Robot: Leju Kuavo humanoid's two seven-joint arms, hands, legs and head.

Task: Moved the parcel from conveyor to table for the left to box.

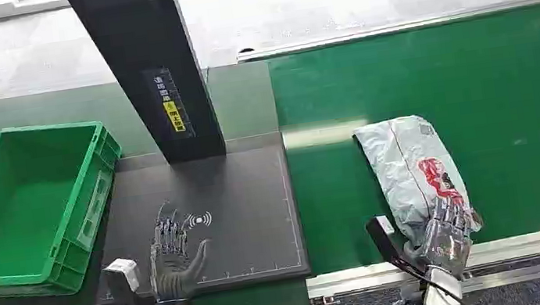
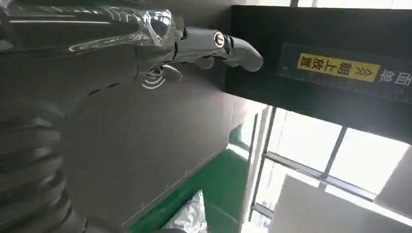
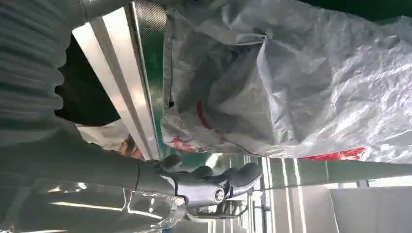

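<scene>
A grey plastic parcel point(image 1: 409, 164) with a red print lies on the green conveyor point(image 1: 492, 68), near its front rail. My right hand point(image 1: 445, 233) is at the parcel's near end, its fingers spread over the edge and not closed around it. In the right wrist view the crumpled parcel point(image 3: 301, 82) sits just beyond the fingers point(image 3: 228, 177). My left hand point(image 1: 173, 248) hovers flat and open over the dark mat point(image 1: 250, 202) on the table, holding nothing. The left wrist view has the left hand point(image 2: 194, 43) stretched toward the black post, with a corner of the parcel point(image 2: 187, 218) at the edge.
A green crate point(image 1: 92, 199) stands left of the mat, with nothing inside. A black post point(image 1: 153, 65) with a yellow label rises behind the mat. A metal rail point(image 1: 516, 248) borders the conveyor's near side.
</scene>
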